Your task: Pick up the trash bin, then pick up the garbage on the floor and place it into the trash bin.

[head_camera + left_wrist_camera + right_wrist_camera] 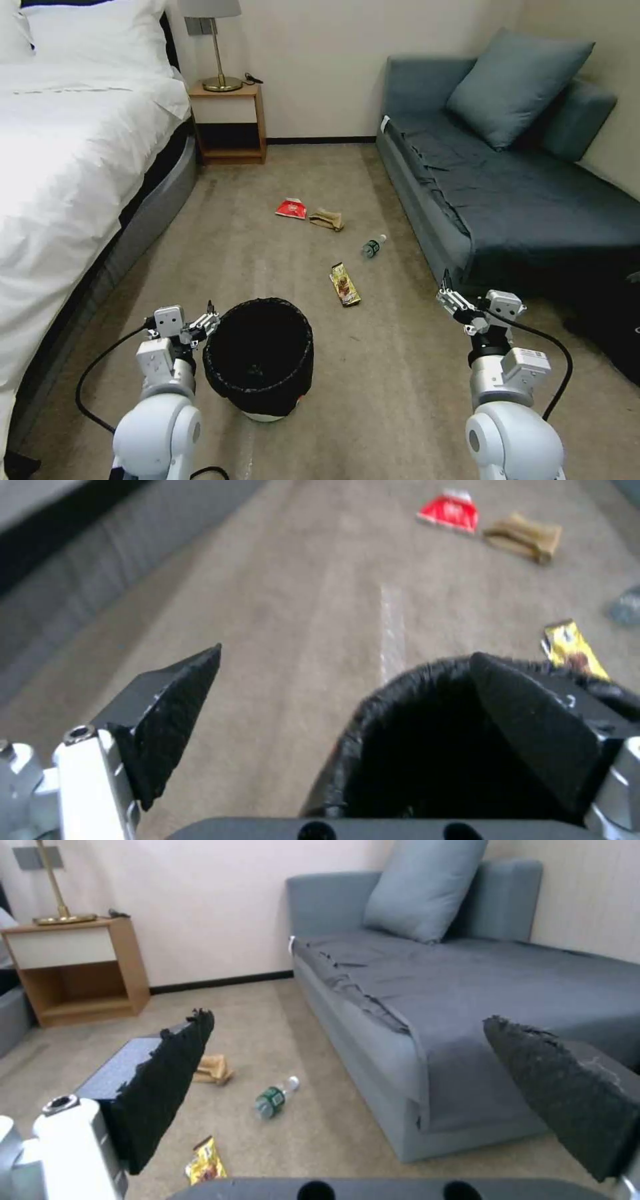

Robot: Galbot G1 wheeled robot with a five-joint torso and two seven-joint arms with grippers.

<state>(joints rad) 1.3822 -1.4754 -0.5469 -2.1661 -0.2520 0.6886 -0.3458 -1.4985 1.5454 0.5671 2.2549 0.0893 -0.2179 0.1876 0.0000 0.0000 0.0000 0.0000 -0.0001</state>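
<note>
Between the bed (73, 153) and the sofa (507, 187), on the carpet (400, 373), stands the trash bin (259, 357). At its rim the left hand (203, 325) is spread wide, both pads still outside the black liner, holding nothing. Well apart, the right hand (457, 303) hangs wide open and empty near the sofa. Beyond the bin lie the yellow wrapper (345, 284), tan paper (327, 219), red packet (292, 209) and small bottle (373, 247).

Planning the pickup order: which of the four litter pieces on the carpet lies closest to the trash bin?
The long yellow-brown snack wrapper; it lies just beyond the trash bin, while the clear bottle, tan paper and red-white packet lie farther off.
</note>
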